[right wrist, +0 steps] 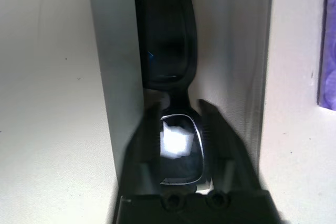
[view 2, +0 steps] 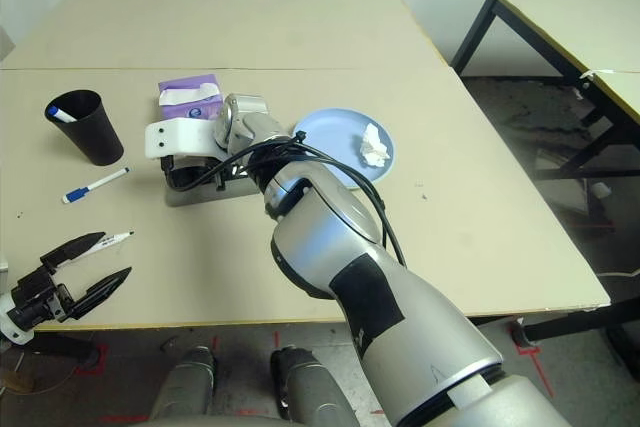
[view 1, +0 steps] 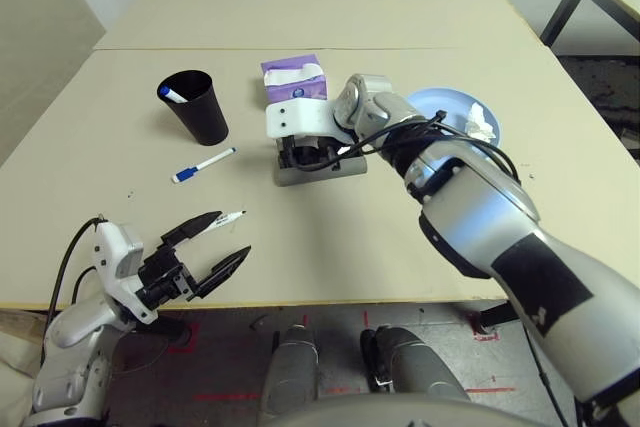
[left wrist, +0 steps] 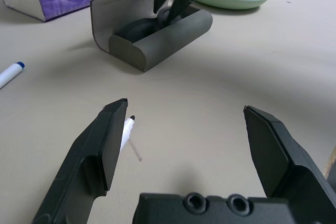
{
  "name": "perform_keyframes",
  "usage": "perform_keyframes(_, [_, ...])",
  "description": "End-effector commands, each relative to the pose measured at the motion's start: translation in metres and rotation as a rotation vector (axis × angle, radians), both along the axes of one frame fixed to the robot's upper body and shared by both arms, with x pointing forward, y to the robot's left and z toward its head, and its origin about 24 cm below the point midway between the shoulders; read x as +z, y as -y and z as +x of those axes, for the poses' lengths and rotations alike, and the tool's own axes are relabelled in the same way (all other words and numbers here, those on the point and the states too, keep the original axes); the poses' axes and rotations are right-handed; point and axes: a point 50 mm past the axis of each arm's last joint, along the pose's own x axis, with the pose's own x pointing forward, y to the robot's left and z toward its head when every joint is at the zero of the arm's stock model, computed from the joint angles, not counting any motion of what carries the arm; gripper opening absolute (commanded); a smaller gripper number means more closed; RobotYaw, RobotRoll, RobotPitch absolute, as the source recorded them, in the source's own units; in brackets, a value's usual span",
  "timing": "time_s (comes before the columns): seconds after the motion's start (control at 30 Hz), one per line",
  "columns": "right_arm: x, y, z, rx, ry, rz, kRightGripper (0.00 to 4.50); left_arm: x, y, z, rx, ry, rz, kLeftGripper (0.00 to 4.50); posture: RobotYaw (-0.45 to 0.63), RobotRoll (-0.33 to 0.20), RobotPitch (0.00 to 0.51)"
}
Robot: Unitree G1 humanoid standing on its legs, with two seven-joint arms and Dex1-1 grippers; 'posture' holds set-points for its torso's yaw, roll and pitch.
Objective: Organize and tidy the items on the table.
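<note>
From the head cameras the right gripper blocks the inside of the grey glasses case, so the black sunglasses don't show there. In the right wrist view its fingers are a dark blur – can't tell if they're pinching the near lens. The marker in the black cup is mostly hidden – just the blue tip pokes out.

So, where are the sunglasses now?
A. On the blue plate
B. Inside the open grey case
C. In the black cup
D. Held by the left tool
B: the sunglasses lie in the open case, with the right tool around one lens.
</note>
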Motion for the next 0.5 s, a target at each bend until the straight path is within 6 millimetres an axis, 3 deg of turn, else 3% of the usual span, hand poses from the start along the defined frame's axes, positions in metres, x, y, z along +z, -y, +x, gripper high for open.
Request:
perform_keyframes(0.03, [-0.003,-0.001,-0.001,0.007,0.001,0.01,2.55,0.0,0.003,0.001,-0.014,-0.018,0.007,4.5,0.1,0.0,0.162])
perform_keyframes(0.2, [0.003,0.001,0.002,0.0,0.023,0.023,4.36,-0.003,-0.001,0.003,-0.016,-0.027,0.006,4.5,0.09,0.0,0.154])
perform_keyframes(0.5, [0.026,0.007,0.006,-0.004,0.038,0.025,4.46,-0.021,-0.009,0.006,-0.02,-0.044,0.002,4.5,0.07,0.0,0.133])
